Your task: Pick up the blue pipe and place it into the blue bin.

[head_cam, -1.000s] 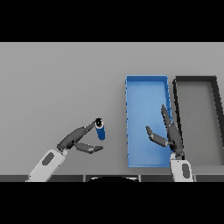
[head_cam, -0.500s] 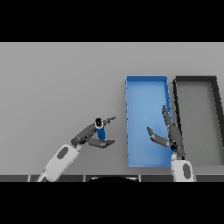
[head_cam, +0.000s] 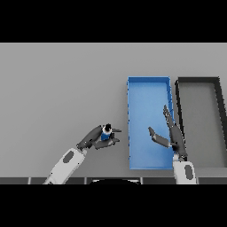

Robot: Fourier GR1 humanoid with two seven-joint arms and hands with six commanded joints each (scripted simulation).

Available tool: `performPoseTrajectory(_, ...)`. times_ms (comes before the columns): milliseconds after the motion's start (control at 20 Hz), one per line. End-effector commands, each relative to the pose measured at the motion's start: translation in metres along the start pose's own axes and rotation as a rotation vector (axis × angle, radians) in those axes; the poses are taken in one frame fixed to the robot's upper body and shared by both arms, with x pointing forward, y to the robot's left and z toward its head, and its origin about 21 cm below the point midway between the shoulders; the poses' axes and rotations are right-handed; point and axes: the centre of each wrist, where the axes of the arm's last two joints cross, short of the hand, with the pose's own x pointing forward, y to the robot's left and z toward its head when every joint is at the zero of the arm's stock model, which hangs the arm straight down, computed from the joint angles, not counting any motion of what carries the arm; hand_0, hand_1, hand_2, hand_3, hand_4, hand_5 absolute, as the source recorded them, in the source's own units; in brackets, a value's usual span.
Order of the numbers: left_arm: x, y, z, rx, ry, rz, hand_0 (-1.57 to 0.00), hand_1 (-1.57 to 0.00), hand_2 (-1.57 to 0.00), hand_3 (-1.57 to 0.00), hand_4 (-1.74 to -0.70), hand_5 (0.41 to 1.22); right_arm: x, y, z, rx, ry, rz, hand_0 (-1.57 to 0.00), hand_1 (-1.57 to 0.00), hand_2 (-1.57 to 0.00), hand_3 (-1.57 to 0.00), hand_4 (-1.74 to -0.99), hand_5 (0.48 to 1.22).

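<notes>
The blue pipe [head_cam: 106, 132] is short, blue with a dark end, and sits inside my left hand [head_cam: 97, 138], whose fingers and thumb are curled round it, just left of the blue bin [head_cam: 148, 88]. The pipe is held above the grey table, a small gap from the bin's left wall. My right hand [head_cam: 170, 135] hovers open over the right half of the blue bin, fingers straight and thumb spread toward the left. The bin is a long blue tray with nothing inside it.
A black bin [head_cam: 197, 81] of similar size stands right beside the blue bin, on its right. The grey table [head_cam: 57, 88] stretches wide to the left and far side.
My left hand has carried the blue pipe to the right, closer to the blue bin's left wall. The right hand has barely shifted.
</notes>
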Motion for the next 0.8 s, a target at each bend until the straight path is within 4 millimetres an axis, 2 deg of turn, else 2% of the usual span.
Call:
performPoseTrajectory(0, 0.004, 0.0, -0.004, 0.001, -0.009, -0.004, -1.38, -1.41, -1.42, -1.34, -1.67, 1.155, -0.002, 0.001, 0.001, 0.001, 0.002, 0.003, 0.0, 0.0, 0.0, 0.0, -1.252, 0.619)
performPoseTrajectory(50, 0.008, -0.001, -0.005, 0.004, -0.032, -0.008, -1.42, -1.44, -1.45, -1.37, -1.68, 1.168, -0.001, 0.006, -0.002, 0.005, -0.009, 0.001, 0.0, 0.0, 0.0, 0.0, -1.25, 0.622)
performPoseTrajectory(200, 0.03, -0.004, -0.007, -0.013, -0.133, 0.004, -1.49, -1.5, -1.51, -1.42, -1.71, 1.194, 0.0, 0.0, 0.002, -0.006, -0.01, 0.012, 0.0, 0.0, 0.0, 0.0, -1.248, 0.627)
performPoseTrajectory(550, 0.078, -0.008, -0.021, -0.095, -0.216, -0.02, -1.55, -1.56, -1.56, -1.45, -1.72, 1.215, 0.001, -0.004, 0.0, -0.005, -0.019, 0.031, 0.0, 0.0, 0.0, 0.0, -1.216, 0.637)
performPoseTrajectory(750, 0.083, -0.004, -0.021, -0.12, -0.189, -0.029, -1.56, -1.57, -1.57, -1.44, -1.73, 1.219, -0.002, -0.003, 0.003, -0.004, -0.013, 0.035, 0.0, 0.0, 0.0, 0.0, -1.189, 0.631)
